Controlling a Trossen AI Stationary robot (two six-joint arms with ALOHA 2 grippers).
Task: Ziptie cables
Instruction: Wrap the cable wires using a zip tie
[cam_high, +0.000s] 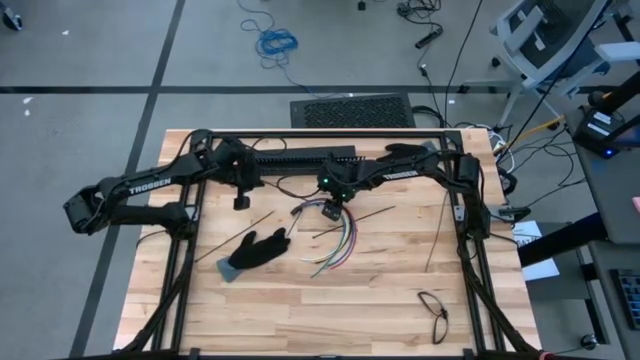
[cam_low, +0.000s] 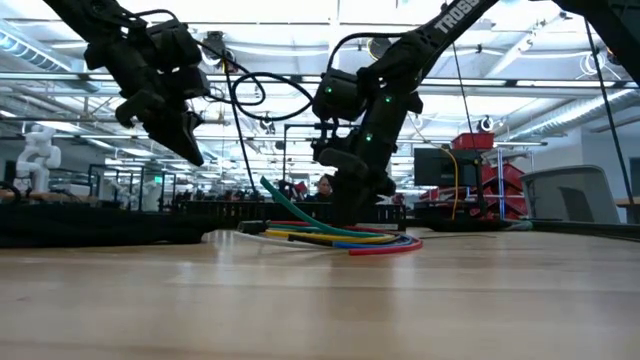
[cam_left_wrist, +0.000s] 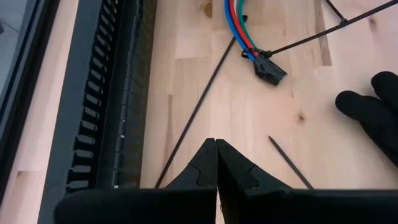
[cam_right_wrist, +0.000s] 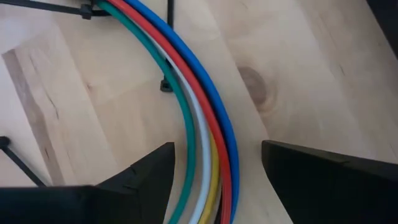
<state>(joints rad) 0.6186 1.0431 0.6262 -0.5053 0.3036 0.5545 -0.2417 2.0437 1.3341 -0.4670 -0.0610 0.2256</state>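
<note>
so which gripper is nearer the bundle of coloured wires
Right. The right gripper hangs open directly over the bundle of coloured wires, fingers on either side of it. The left gripper is shut, off beside the long black slotted bar.

Even overhead light, soft shadows, sharp pictures.

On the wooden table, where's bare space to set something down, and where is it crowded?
Bare wood runs along the near edge of the table, between the black glove and the eyeglasses. It is crowded mid-table: the cables under the open right gripper, loose zip ties, and the shut left gripper.
</note>
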